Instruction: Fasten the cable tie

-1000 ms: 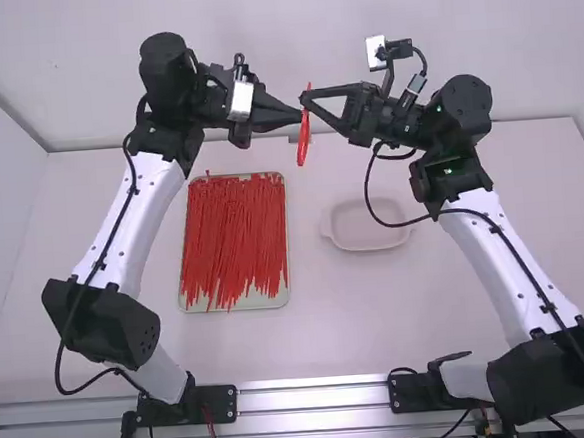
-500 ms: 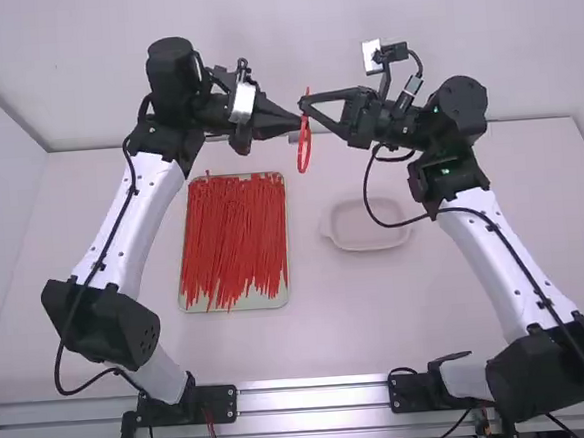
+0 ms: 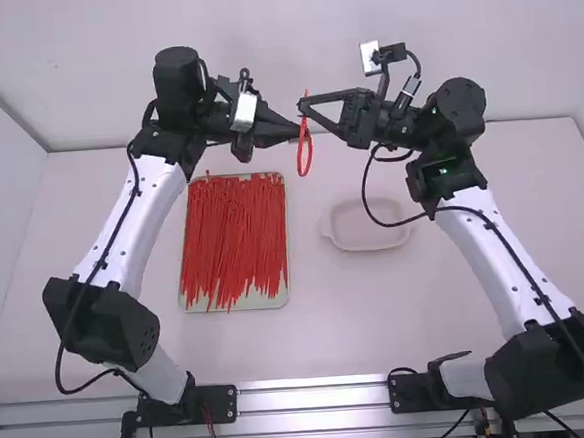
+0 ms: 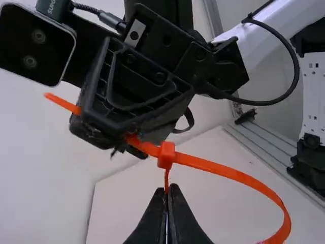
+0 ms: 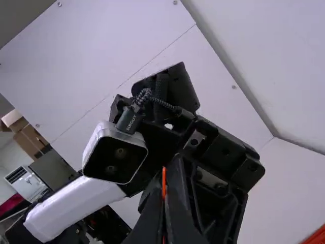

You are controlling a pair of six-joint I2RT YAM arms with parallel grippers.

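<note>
**High view.** Left gripper (image 3: 294, 129) and right gripper (image 3: 305, 104) set tip to tip, raised well above the far part of the white table (image 3: 398, 302). Between them one red cable tie (image 3: 305, 150), held in the air and touching nothing below. Hangs as a narrow loop under the fingertips, with a short tail standing up above them.

**Left wrist view.** Own fingers (image 4: 152, 218) pressed together with no gap, pinching a thin stretch of strap just under the tie's square head (image 4: 166, 152). From the head, the broad strap curving away in a wide arc. On the other side of the head, the strap passing into the tips of the right gripper, clamped there, its pointed end sticking out beyond the black housing.

**Right wrist view.** Own fingers (image 5: 177, 213) closed on a thin orange sliver of strap — both tools thus gripping the same tie, each from its own side. Just beyond, the left arm's wrist camera and black gripper body.

**On the table.** A tray (image 3: 285, 280) heaped with loose red ties (image 3: 233, 238), lying lengthwise. Beside it, under the right arm, a shallow white dish (image 3: 365, 226) — apart from the tray.
</note>
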